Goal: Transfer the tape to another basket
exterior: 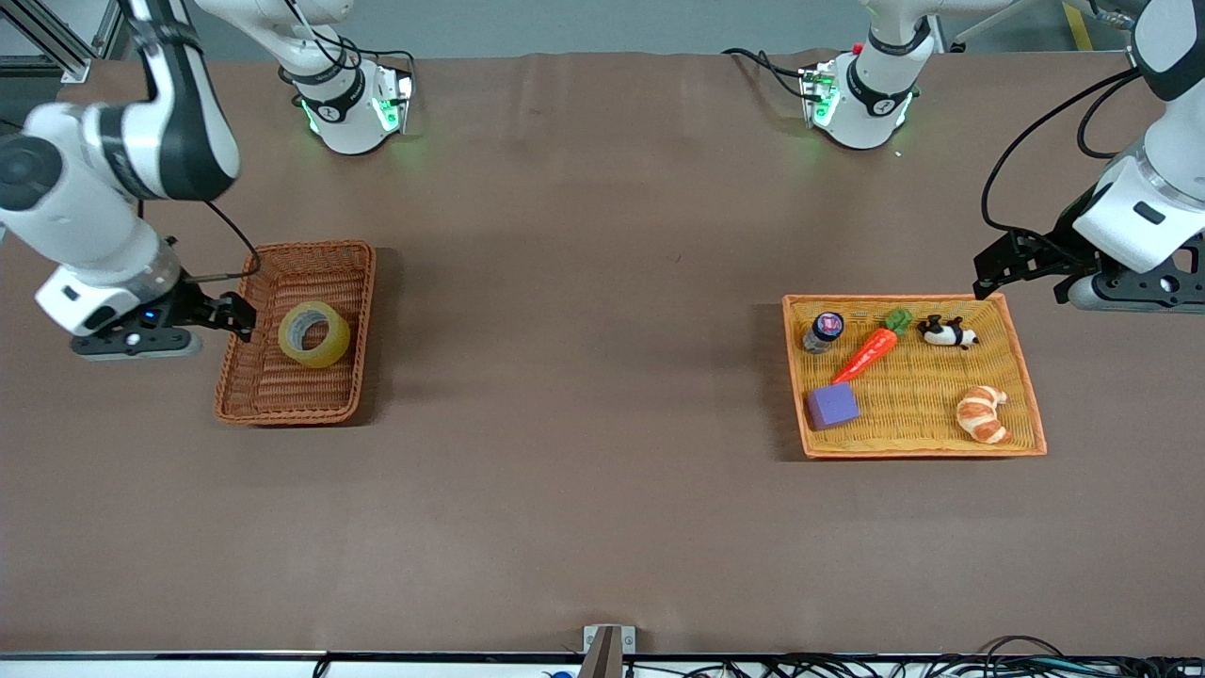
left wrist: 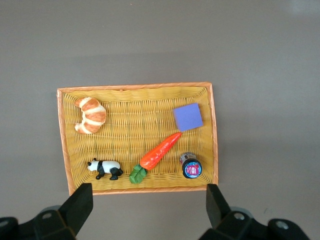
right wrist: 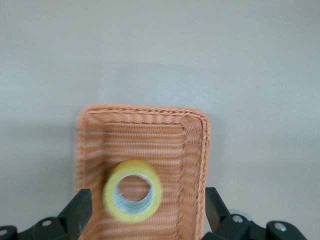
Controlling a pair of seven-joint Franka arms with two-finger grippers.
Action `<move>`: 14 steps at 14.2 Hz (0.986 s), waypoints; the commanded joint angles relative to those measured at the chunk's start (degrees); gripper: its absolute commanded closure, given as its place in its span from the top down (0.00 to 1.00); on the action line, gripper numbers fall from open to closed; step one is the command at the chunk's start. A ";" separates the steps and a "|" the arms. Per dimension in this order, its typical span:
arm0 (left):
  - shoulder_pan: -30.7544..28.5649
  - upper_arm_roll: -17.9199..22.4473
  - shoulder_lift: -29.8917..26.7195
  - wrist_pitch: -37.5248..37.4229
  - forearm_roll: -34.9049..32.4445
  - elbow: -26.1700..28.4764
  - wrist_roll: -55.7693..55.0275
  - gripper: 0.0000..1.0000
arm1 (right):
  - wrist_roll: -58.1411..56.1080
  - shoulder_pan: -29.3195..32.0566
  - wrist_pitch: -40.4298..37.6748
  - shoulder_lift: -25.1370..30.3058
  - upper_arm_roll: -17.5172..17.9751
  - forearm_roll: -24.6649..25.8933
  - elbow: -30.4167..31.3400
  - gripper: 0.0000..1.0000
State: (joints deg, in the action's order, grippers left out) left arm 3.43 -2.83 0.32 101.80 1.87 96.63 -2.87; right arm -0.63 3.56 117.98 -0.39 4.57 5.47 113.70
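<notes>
Front view, tape: we see the wide ring of translucent yellowish tape with a grey core lying inside the narrow reddish-brown woven wicker basket, toward the right arm's end of the table, nothing gripping it.
Front view, right gripper: the right gripper sits over that basket's outer rim, beside the tape and clear of it.
Front view, left gripper: the left gripper hangs above the table just off the shallow yellow-orange woven tray, at the left arm's end; that arm waits.
Front view, tray contents: we count a small dark-capped jar, an orange toy carrot with green leaves, a black-and-white panda figure, a purple cube and a golden croissant.
Left wrist view, claw: its black fingers stand wide apart with nothing between them; the whole tray lies below with all five items.
Right wrist view, claw: here too we see the fingers spread wide and empty.
Right wrist view, tape: the roll lies flat on the basket floor, its hole facing us, between the two fingers but lower down and untouched.
</notes>
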 commanded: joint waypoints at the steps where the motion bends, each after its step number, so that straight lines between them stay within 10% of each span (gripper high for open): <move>1: 0.08 -0.07 0.03 -0.81 0.15 -0.39 -0.91 1.00 | 0.45 -2.42 -9.75 -1.11 -3.08 -3.70 -10.31 1.00; 9: -0.01 -0.78 -0.24 -6.26 -0.20 -4.17 -0.82 1.00 | 1.51 -1.98 -34.28 -1.02 -4.22 -5.63 -31.15 1.00; 14: -0.53 -0.69 -0.68 -6.35 -0.20 -4.00 -0.55 1.00 | 2.39 -1.98 -33.17 -0.93 -4.22 -7.23 -29.24 1.00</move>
State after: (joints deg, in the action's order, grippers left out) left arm 3.23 -3.32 0.13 96.63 1.87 93.12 -2.87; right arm 0.71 2.04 83.86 -0.88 0.90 -0.74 83.84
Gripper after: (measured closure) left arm 0.000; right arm 0.000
